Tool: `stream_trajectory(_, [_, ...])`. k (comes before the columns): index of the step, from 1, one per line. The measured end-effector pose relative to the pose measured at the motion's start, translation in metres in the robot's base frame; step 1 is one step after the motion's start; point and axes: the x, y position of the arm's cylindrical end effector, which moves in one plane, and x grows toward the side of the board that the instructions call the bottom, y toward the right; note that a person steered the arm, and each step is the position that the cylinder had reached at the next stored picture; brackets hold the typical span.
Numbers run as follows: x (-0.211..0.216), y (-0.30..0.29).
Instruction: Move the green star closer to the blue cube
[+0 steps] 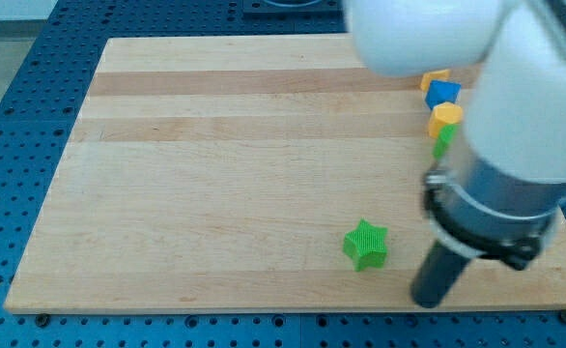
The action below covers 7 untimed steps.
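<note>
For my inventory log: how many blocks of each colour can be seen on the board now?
Green: 2, the green star and a partly hidden green block.
Yellow: 2, yellow block and yellow block.
Blue: 1, the blue cube.
Total: 5 visible; the arm may hide more.

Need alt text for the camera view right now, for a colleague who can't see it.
My tip sits just to the view's right of the green star, near the wooden board's bottom edge, apart from it. The blue cube lies far off at the view's upper right, in a cluster with yellow blocks and another green block.
</note>
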Motion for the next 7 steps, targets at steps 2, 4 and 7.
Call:
stream_trajectory(2, [-0.015,-0.060])
stream_trajectory(4, [-0.073,-0.037])
stream_trajectory(7, [-0.068,0.045])
